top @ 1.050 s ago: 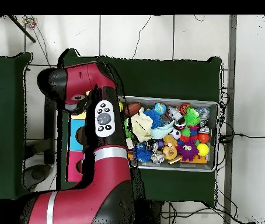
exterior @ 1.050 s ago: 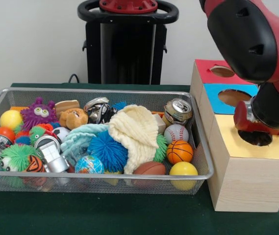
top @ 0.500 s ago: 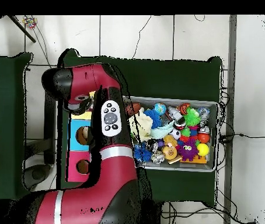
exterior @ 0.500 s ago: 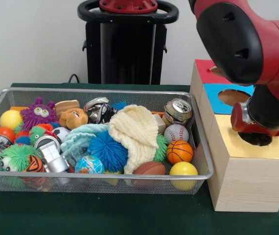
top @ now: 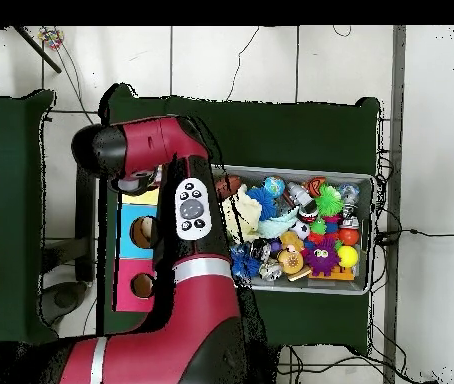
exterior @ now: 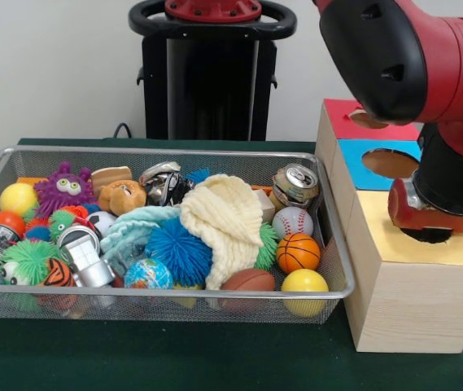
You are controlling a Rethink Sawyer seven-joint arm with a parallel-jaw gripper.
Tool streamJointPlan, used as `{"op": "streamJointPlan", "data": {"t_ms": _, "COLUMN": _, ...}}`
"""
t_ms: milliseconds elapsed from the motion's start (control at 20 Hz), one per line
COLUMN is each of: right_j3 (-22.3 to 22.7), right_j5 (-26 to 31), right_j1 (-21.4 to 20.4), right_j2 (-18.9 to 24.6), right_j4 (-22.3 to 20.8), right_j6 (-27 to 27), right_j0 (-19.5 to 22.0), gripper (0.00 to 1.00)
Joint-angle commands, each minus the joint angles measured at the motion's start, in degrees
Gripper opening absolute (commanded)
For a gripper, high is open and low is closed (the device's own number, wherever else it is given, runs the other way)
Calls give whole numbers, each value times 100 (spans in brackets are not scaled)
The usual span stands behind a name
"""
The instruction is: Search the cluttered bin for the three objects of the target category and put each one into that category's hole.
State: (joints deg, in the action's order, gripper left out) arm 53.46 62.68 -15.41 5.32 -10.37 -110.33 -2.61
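One arm (exterior: 426, 73) over yellow hole (exterior: 426, 235) | pincer hidden, state unclear | bin (exterior: 166, 303) cluttered

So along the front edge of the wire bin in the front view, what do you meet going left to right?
Green spiky ball → tiger-striped ball → globe ball → brown football → yellow ball → wooden box with the yellow-topped hole, under the arm's end.
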Motion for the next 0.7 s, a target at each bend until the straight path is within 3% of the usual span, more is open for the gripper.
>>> {"op": "streamJointPlan", "data": {"t_ms": 50, "right_j3": 746, "right_j5": -997, "right_j1": -392, "right_j2": 363, "right_j4": -275, "right_j6": 510, "right_j0": 182, "gripper": 0}}
{"op": "streamJointPlan", "data": {"t_ms": 700, "right_j3": 684, "right_j5": -1140, "right_j1": -512, "right_j2": 449, "right_j4": -254, "right_j6": 524, "right_j0": 263, "gripper": 0}}
